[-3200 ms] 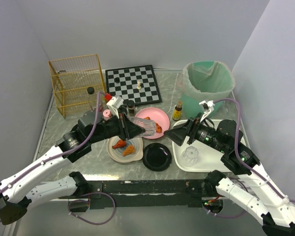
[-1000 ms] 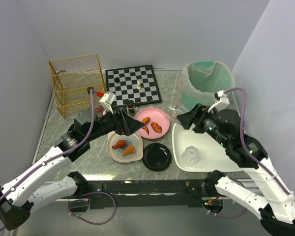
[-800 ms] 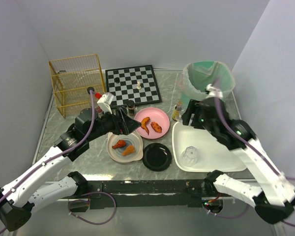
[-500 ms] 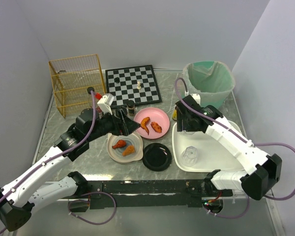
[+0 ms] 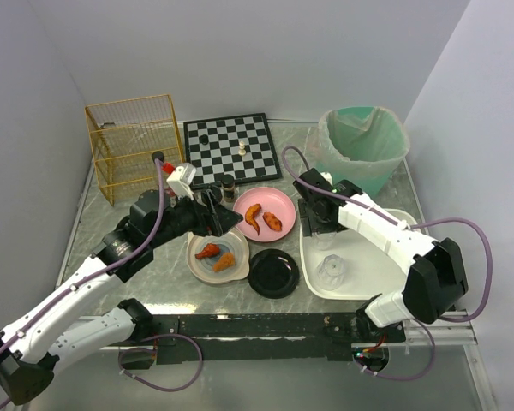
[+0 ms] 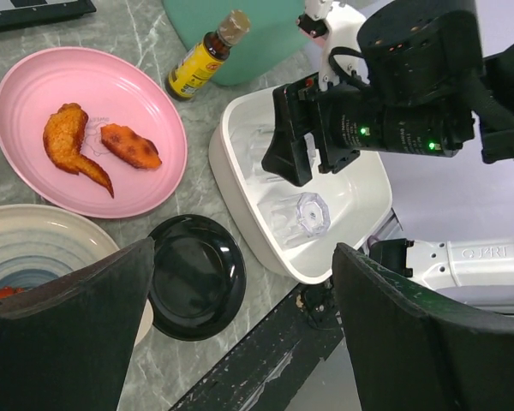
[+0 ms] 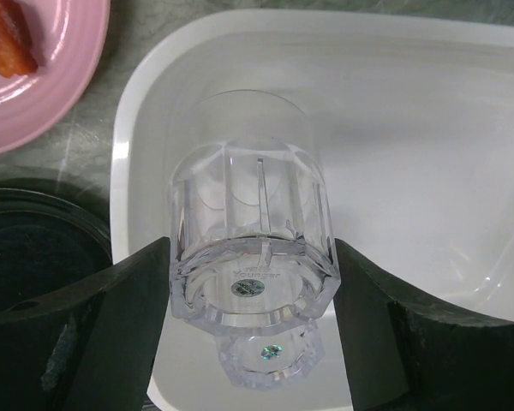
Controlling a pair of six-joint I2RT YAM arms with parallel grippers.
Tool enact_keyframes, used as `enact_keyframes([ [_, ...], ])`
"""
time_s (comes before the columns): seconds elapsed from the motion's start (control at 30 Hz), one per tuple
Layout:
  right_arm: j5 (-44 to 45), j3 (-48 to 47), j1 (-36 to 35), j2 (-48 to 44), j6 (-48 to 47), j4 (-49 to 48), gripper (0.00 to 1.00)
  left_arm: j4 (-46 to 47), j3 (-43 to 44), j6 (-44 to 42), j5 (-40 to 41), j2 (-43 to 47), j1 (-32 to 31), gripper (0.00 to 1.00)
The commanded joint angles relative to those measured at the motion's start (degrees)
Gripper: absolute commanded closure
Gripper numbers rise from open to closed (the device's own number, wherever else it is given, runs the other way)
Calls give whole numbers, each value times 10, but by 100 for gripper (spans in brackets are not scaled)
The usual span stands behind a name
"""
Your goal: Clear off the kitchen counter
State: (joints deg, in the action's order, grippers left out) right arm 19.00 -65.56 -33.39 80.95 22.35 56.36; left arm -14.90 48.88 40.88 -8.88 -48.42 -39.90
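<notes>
The kitchen counter (image 5: pixel 154 274) is grey-green marble. My right gripper (image 7: pixel 253 291) is shut on a clear faceted glass (image 7: pixel 248 231), base toward the camera, pads on both its sides. It hangs over the left end of the white tray (image 7: pixel 428 171). A second clear glass (image 7: pixel 270 360) stands in the tray right below it. From above, the right gripper (image 5: pixel 319 224) is over the tray's (image 5: pixel 385 257) left part. My left gripper (image 6: pixel 244 342) is open and holds nothing, above the gap between the pink plate (image 5: pixel 278 201) and the beige plate (image 5: pixel 201 265).
The pink plate holds two fried pieces (image 6: pixel 77 141); the beige plate has fried pieces (image 5: pixel 216 255) too. A black dish (image 5: pixel 274 272) sits beside the tray. A small yellow-labelled bottle (image 6: pixel 201 60), green bin (image 5: pixel 364 145), chessboard (image 5: pixel 231 145), wire basket (image 5: pixel 133 145) and dark jar (image 5: pixel 229 184) stand behind.
The right arm has swung from beside the bin down over the tray's left end. The left gripper has drawn back slightly to the left and has opened.
</notes>
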Motion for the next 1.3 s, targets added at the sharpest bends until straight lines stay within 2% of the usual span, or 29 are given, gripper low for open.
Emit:
enact_keyframes([
  [0.0, -5, 13, 16, 9, -9, -31, 100, 6, 2, -14, 9, 8, 3, 11],
  [0.1, -12, 17, 24, 19, -10, -34, 100, 6, 3, -16, 8, 7, 3, 11],
  [0.23, -34, 23, 32, 28, -16, -43, 91, 9, 1, -15, 5, 4, 3, 11],
  [0.3, -33, 20, 35, 42, -18, -36, 80, 10, -1, -13, 4, 3, 3, 11],
  [0.33, -28, 19, 36, 49, -17, -34, 71, 10, -2, -12, 4, 3, 3, 11],
  [0.43, -15, 18, 37, 66, -11, -27, 57, 11, -3, -12, 4, 2, 3, 11],
  [0.67, -12, 17, 38, 55, 1, -29, 16, 4, -4, -14, 12, 1, 3, 11],
  [0.73, -13, 11, 39, 54, 1, -24, 1, 1, -3, -14, 15, -1, 3, 11],
  [0.93, -6, -2, 40, 38, 9, -9, 0, -7, 0, -12, 26, -2, 3, 11],
  [1.27, 17, -48, 40, -77, 23, 17, 0, -54, 27, -30, 84, -32, 3, 11],
])
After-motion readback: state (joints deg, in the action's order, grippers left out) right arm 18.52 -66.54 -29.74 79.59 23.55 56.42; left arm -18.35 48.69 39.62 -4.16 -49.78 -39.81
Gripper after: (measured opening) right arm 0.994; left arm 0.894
